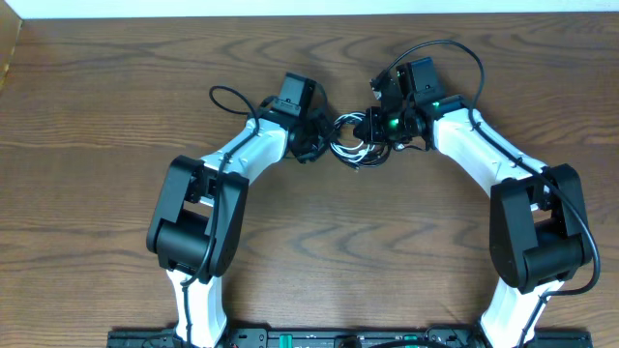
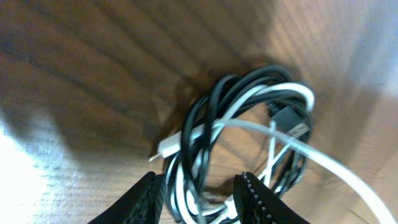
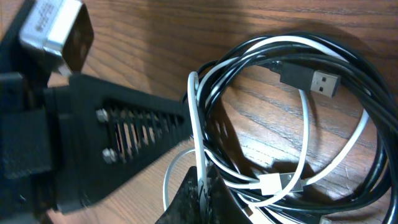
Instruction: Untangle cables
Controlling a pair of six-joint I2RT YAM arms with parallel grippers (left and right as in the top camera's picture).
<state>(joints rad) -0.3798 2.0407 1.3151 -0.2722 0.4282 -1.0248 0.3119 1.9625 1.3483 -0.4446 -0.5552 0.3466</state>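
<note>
Reaching in from both sides, my two arms meet over the cables [image 1: 353, 150], a small tangled coil lying on the wooden table [image 1: 309, 251] just beyond its middle.

My left gripper [image 2: 199, 190] is about a third open. Its two dark fingers [image 2: 146, 199] straddle the near edge of the coil, and several black and white strands fill the gap between them, but it has not gripped the bundle yet.

My right gripper [image 3: 200, 186] is closed tight. The white cable [image 3: 194, 124] runs straight down into its tips, pinched there. In the left wrist view one white strand stretches taut across the coil and off toward the lower right.

The black cable [image 2: 258, 73] loops several times around the outside of the coil. Its flat black plug [image 3: 311, 81] lies loose inside the loops. A small white plug [image 3: 273, 183] rests on the wood near my right fingertips.
</note>
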